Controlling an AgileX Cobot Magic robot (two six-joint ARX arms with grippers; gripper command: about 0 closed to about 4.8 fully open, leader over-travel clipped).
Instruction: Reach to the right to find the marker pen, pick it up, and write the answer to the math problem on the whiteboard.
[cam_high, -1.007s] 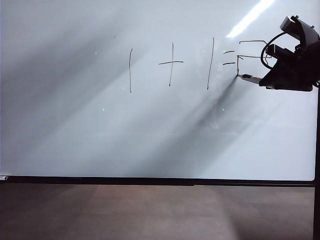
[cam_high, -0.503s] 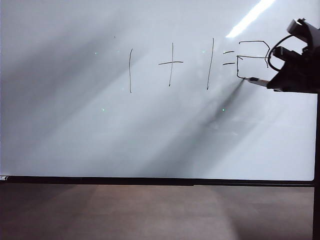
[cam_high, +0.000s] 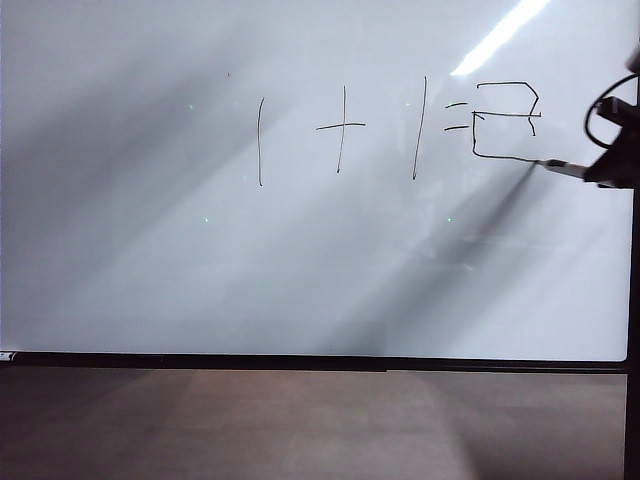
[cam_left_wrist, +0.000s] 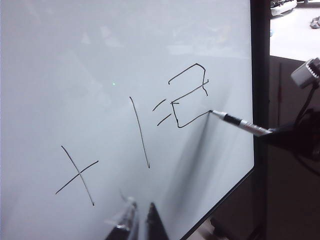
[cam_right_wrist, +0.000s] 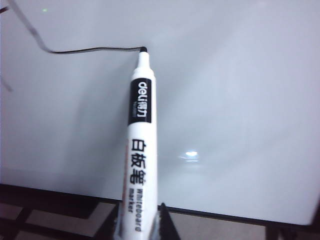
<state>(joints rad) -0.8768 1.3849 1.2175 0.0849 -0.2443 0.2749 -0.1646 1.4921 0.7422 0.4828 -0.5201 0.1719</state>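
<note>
The right gripper (cam_right_wrist: 140, 220), at the whiteboard's (cam_high: 200, 280) three o'clock edge, has its fingers clamped on the white, black-banded marker pen (cam_right_wrist: 139, 150), tip touching the boxy answer (cam_high: 505, 120). The left gripper (cam_left_wrist: 137, 222) is higher up by the board; fingers' spread unclear.

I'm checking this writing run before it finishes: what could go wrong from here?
The marker pen, shut in the right gripper, is drawing the answer's bottom stroke close to the whiteboard's right edge; it may run off. Its long overhang could let the tip skid. The left gripper, jaws together, sits near the board.

Office or lab-like room, large black-framed whiteboard (cam_high: 300, 260), ceiling strip-light glare (cam_high: 500, 35), brown floor (cam_high: 300, 425)
</note>
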